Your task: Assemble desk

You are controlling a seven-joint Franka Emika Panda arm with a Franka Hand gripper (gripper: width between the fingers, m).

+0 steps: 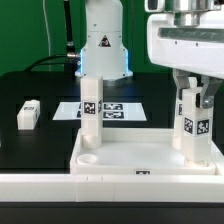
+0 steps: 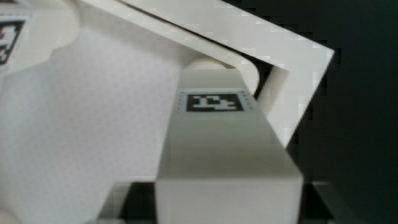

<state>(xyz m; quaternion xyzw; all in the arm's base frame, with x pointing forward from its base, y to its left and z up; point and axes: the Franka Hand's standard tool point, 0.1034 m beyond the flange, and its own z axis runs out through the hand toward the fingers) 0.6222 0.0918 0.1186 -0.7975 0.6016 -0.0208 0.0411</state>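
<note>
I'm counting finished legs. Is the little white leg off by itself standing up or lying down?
Lying down: the lone leg rests flat on its side on the black table, apart from the desk top.

The upper end of the upright white square-section plastic leg [image 1: 192, 125], by the tabletop [image 1: 30, 85] edge at the exterior view's right, is hidden behind the fingers [image 1: 184, 88]; it is pinched between them. The thin white marker board [image 1: 125, 108] is partly covered by a second upright leg [image 1: 91, 105]. A tag [image 2: 217, 100] is blurred in the wrist view.

A plain green backdrop [image 1: 22, 25] stands behind a matte black tabletop [image 1: 40, 85]. The flat white marker board [image 1: 120, 110] lies on it under even light.
</note>
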